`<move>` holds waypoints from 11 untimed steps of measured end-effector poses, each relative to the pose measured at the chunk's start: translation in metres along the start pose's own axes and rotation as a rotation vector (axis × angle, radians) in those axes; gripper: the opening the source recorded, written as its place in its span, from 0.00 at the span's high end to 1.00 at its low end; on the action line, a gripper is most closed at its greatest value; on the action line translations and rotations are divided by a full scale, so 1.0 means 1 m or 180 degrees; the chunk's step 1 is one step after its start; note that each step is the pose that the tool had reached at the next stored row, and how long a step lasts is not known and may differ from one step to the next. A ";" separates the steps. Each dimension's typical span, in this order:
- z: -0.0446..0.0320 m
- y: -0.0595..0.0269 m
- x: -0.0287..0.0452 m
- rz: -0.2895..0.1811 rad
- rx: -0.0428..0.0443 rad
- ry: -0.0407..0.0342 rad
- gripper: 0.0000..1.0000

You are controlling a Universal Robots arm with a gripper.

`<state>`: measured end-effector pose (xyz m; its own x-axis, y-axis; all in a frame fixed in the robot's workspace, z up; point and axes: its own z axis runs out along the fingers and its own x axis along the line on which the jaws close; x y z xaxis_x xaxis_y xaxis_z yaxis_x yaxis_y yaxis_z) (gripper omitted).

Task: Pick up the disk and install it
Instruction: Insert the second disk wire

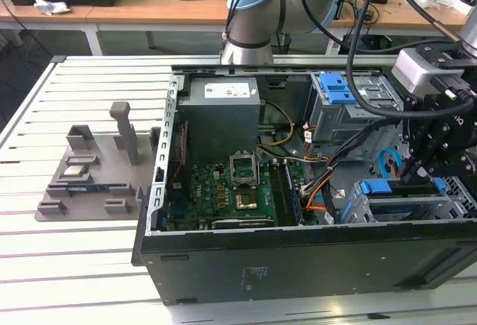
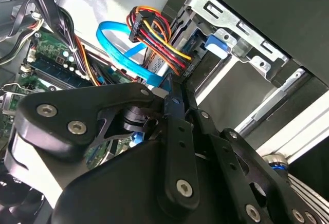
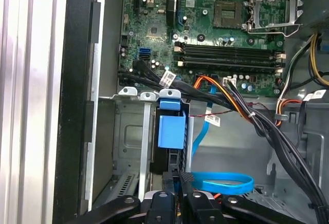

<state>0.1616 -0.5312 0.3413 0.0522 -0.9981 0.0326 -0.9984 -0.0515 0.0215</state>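
Note:
The disk (image 1: 400, 193) sits in the grey metal drive cage (image 1: 350, 209) at the case's front corner, on the exterior view's right. Its blue bracket (image 3: 171, 126) shows between the cage walls in the first wrist view. My gripper (image 1: 417, 178) hangs right over the disk's end. Its black fingers (image 3: 184, 179) are shut together and rest against the disk's dark near edge. In the second wrist view the fingertips (image 2: 174, 96) point down toward the cage (image 2: 241, 34). Whether they pinch part of the bracket is hidden.
The open computer case (image 1: 298, 254) lies on a slatted table (image 1: 74, 265). Its motherboard (image 1: 223, 191), a bundle of coloured cables (image 2: 154, 31) and a blue ribbon cable (image 3: 223, 182) crowd the cage. A second cage with a blue latch (image 1: 334, 86) stands behind. A grey parts tray (image 1: 97, 168) lies outside.

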 end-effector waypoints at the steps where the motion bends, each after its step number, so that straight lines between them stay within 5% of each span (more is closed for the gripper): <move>1: 0.0002 0.0000 0.0000 0.0000 0.0000 0.0001 0.84; 8: -0.0004 0.0000 0.0000 0.0000 0.0000 0.0004 0.70; 11: -0.0121 0.0002 0.0002 0.0000 0.0000 0.0004 0.70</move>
<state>0.1616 -0.5310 0.3534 0.0521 -0.9981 0.0339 -0.9984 -0.0514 0.0215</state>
